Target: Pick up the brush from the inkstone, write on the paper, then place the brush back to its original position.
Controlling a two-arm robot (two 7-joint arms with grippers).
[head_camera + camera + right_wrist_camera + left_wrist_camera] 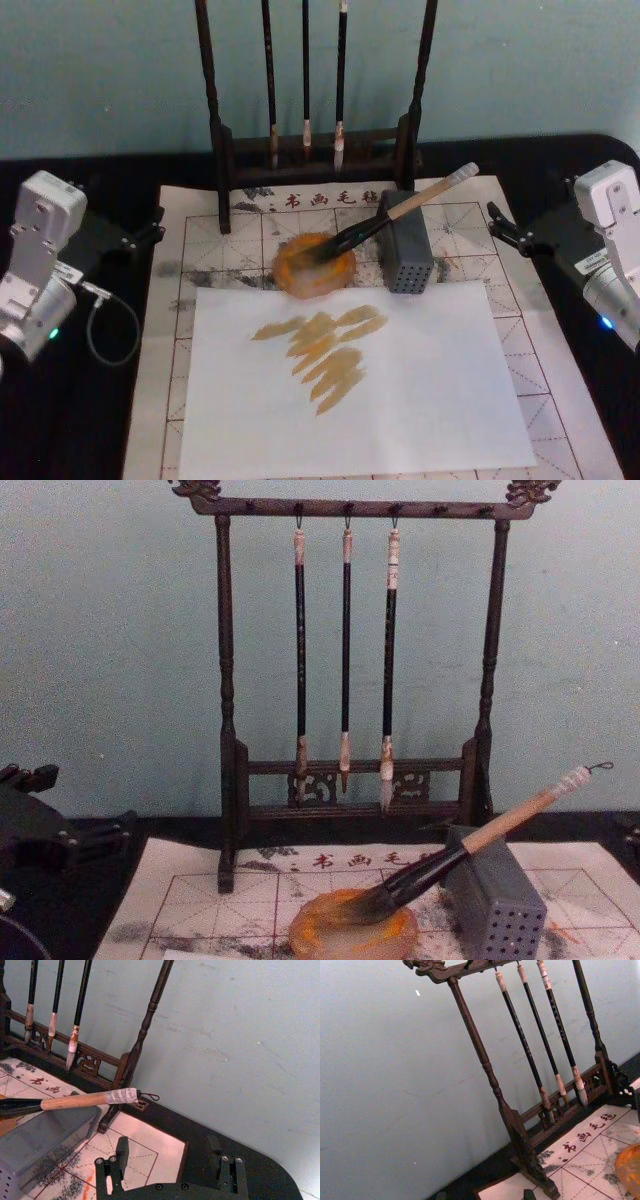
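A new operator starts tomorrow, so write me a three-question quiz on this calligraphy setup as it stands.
1. True or false: with the left gripper and right gripper off to either side, the brush lies with its bristles in the inkstone.
2. The brush handle leans on: A a cup, B the grey perforated block, C a book.
3. Fill in: ___ thin brushes hang from the rack.
Key: 1 true; 2 B; 3 three.
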